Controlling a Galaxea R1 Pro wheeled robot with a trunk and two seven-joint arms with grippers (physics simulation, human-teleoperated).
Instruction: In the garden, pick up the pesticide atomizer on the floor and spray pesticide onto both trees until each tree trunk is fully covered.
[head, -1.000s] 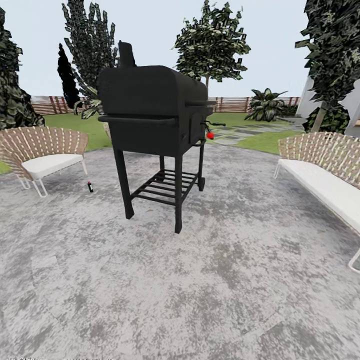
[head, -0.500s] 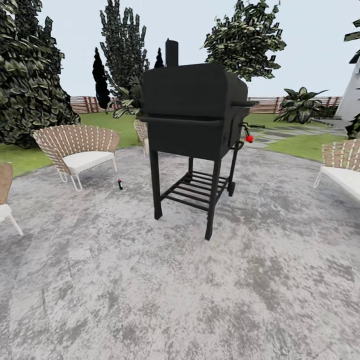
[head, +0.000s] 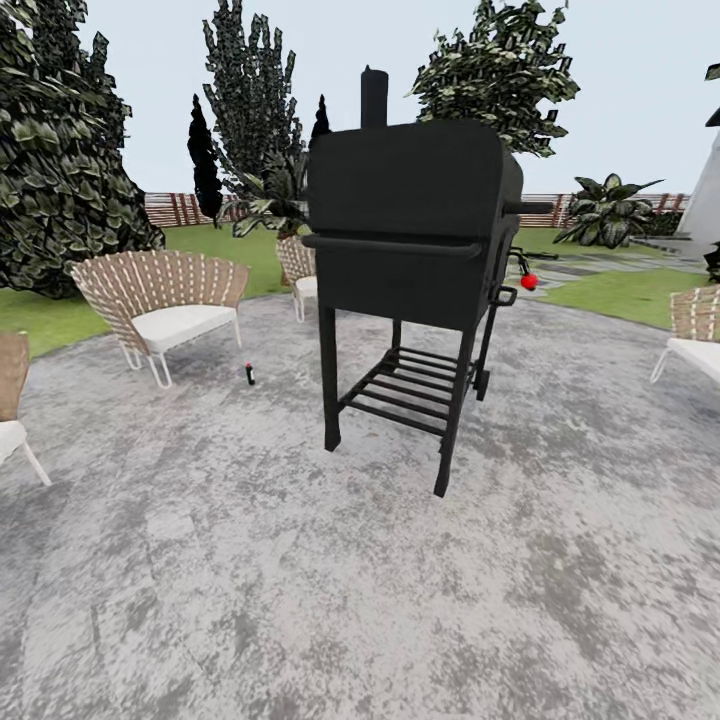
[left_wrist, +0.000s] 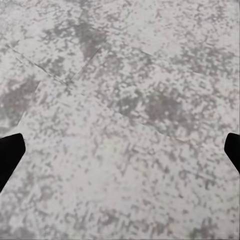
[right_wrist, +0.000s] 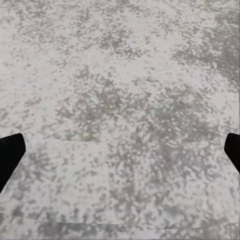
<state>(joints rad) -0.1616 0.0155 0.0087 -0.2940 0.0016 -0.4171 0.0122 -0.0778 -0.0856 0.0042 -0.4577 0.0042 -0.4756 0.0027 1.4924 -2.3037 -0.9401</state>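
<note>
A small dark bottle with a red top, seemingly the pesticide atomizer, stands upright on the grey stone floor, between a wicker chair and a black grill. A tree's leafy crown rises behind the grill, which hides its trunk. In the left wrist view, my left gripper is open over bare paving, its dark fingertips at the frame's sides. Over the same mottled stone, my right gripper is open with nothing between its fingertips.
A black grill on legs stands straight ahead, a red knob at its side. Wicker chairs with white cushions ring the patio, one at the right edge. Lawn, dark conifers and a slat fence lie beyond.
The whole head view has swung left and drawn closer to the grill, so the camera moved. The bottle, grill and chairs themselves stay where they were.
</note>
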